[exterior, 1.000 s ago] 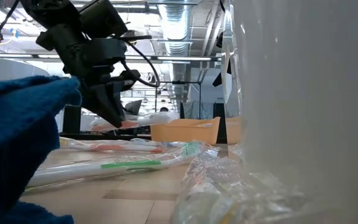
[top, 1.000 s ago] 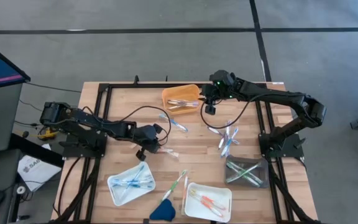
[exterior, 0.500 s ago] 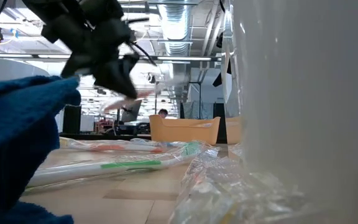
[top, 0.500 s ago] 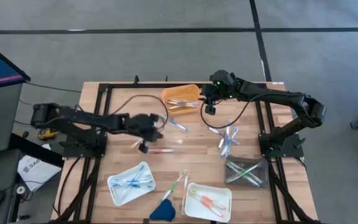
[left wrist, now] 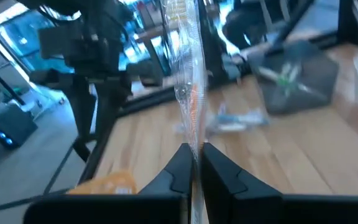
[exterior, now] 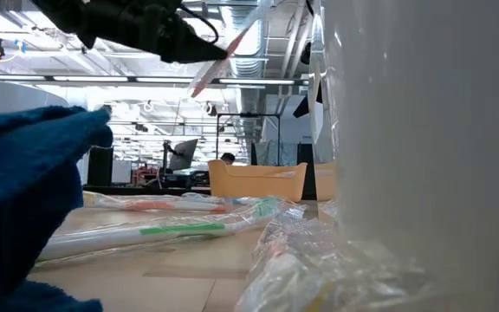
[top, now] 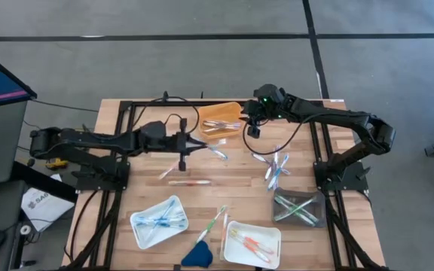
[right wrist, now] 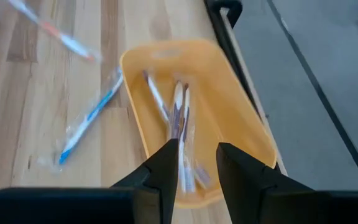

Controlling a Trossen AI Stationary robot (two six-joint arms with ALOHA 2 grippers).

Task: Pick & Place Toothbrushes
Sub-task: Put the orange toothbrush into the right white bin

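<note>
My left gripper (top: 189, 144) is left of the orange tray (top: 218, 119), raised above the table and pointing nearly level. It is shut on a clear-wrapped toothbrush with orange on it (left wrist: 190, 93). In the low view this toothbrush (exterior: 232, 48) slants upward. My right gripper (top: 254, 133) hangs open over the orange tray's right end with nothing between its fingers. Several toothbrushes (right wrist: 180, 118) lie inside the orange tray (right wrist: 241, 118). Loose toothbrushes lie flat on the wood: a blue one (top: 215, 151), an orange one (top: 187, 181), a green one (top: 215, 220) and a cluster (top: 276, 167). My left gripper pinches the toothbrush's clear wrapper (left wrist: 194, 146) between its two fingers. The fingers come nearly level from the table's left side. The toothbrush runs on past the fingertips and slants upward, lifted clear of the table.
Three more trays stand near the front edge: a pale one with blue brushes (top: 159, 220), a white one with orange brushes (top: 252, 242) and a dark one with green brushes (top: 298, 208). A dark-blue wedge (top: 197, 256) lies at the front edge. A black frame borders the table.
My left gripper has risen from the table with the wrapped toothbrush and gone toward the far edge and the orange tray. It has tipped from pointing down to nearly level. The toothbrush is now lifted clear.
</note>
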